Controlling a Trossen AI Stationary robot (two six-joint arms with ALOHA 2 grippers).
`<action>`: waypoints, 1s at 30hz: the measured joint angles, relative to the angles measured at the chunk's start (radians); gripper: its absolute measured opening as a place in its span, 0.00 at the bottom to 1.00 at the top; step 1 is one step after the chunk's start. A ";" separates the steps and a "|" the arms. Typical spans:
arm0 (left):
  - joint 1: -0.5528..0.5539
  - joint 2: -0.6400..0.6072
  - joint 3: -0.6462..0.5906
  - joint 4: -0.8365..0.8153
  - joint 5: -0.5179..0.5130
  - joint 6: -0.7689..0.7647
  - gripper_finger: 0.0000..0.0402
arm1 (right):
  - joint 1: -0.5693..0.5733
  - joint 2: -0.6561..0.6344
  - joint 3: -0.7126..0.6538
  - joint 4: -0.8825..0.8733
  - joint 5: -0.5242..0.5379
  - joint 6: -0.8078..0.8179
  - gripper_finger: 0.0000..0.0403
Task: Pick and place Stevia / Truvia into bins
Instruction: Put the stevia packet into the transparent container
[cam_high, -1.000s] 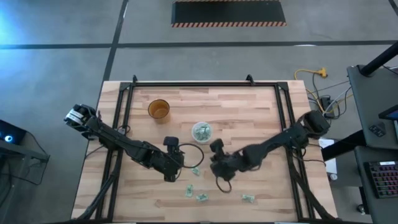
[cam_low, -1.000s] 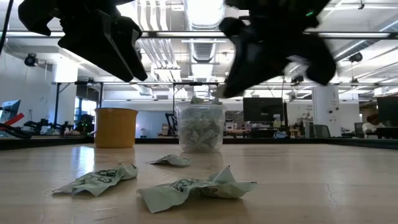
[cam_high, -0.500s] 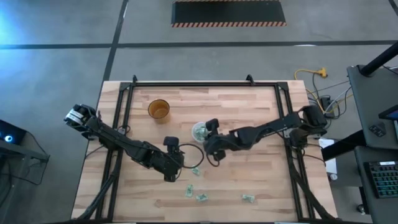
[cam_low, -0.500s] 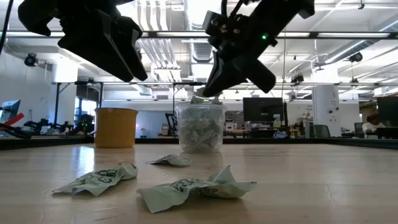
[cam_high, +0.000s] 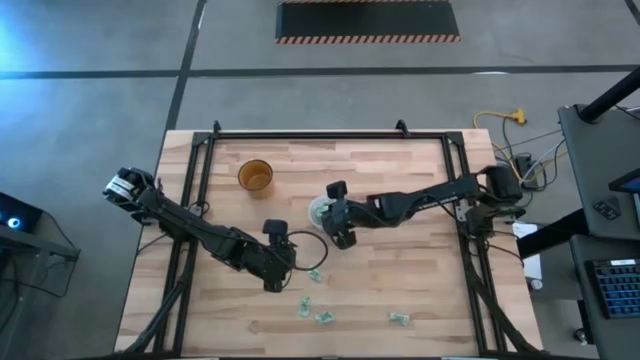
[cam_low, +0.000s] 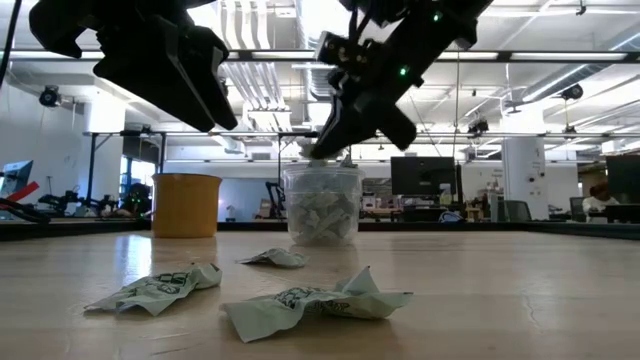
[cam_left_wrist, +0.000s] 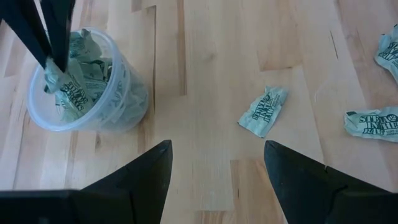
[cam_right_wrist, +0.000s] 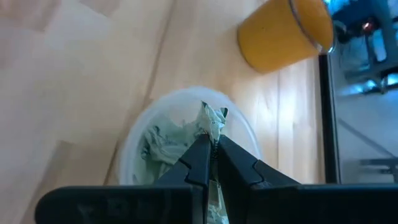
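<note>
A wooden table (cam_high: 400, 180) seen from above, with two dark robot arms reaching in from either side. The right end effector (cam_right_wrist: 211, 149) is pinched shut on one sachet (cam_right_wrist: 213, 121), a crumpled pale green and white packet, and now hangs directly over the mouth of the clear cup (cam_high: 322, 211) near the middle of the table. A second ago this arm was lower down the table, near the loose packets; it has since swung up and across to the cup, carrying the packet with it. In my judgement that means the pick is done and only the release is left: once the fingers part, the packet should drop onto the pile already inside.

The cup (cam_left_wrist: 87, 87) is already well filled with sachets (they reach close to its rim, so a careless drop could leave one perched on the edge). An amber cup (cam_high: 255, 176) stands apart from it, toward the far left corner, and has no part in this.

The left end effector (cam_left_wrist: 214, 180) has not moved over the last second. It hovers well above the table, a little in front of the clear cup, with its fingers spread wide and nothing between them. One loose packet (cam_left_wrist: 262, 111) lies just ahead of it, and a few others (cam_high: 323, 318) are scattered nearer the front edge, so several more trips remain.
</note>
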 joint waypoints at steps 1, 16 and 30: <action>0.000 0.000 -0.001 0.000 0.000 0.000 0.59 | -0.008 0.006 0.000 -0.001 -0.004 0.003 0.04; 0.000 0.000 -0.003 0.000 0.000 0.000 0.59 | -0.058 0.034 -0.002 -0.032 -0.159 0.075 0.04; 0.000 0.000 -0.003 0.000 0.000 -0.001 0.59 | -0.062 0.034 -0.002 -0.041 -0.177 0.075 0.12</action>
